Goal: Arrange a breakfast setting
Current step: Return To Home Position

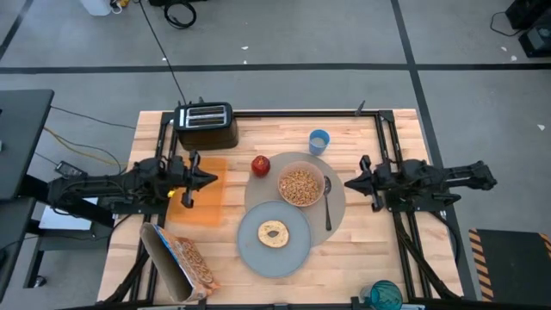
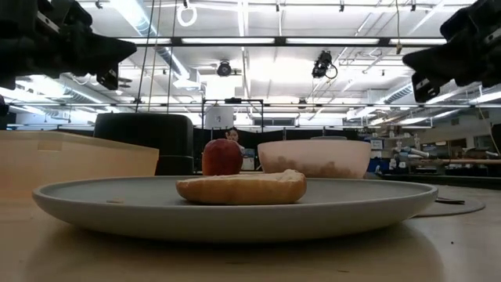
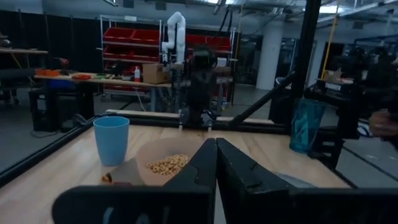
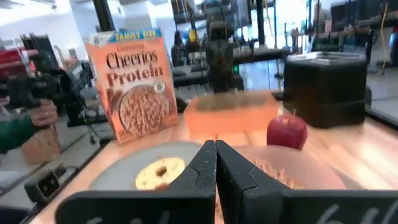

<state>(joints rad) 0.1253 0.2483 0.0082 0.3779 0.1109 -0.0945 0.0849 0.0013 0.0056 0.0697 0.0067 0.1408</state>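
Observation:
A round grey-tan mat (image 1: 337, 215) lies mid-table. On it stand a pink bowl (image 1: 300, 187) filled with cereal and a spoon (image 1: 327, 202) to the bowl's right. A grey plate (image 1: 258, 251) overlaps the mat's near left part and bears a bagel (image 1: 274, 232). A red apple (image 1: 260, 165) stands at the mat's far left rim. A blue cup (image 1: 319, 141) stands beyond the mat. My left gripper (image 1: 212, 179) is shut and empty above the orange board (image 1: 202, 202). My right gripper (image 1: 349, 183) is shut and empty, just right of the mat, above the table.
A black toaster (image 1: 207, 126) stands at the far left. A cereal box (image 1: 181, 269) stands at the near left corner. A teal cup (image 1: 385, 295) stands at the near right edge. A person's hand with a green sleeve (image 4: 28, 124) shows beyond the table's near side.

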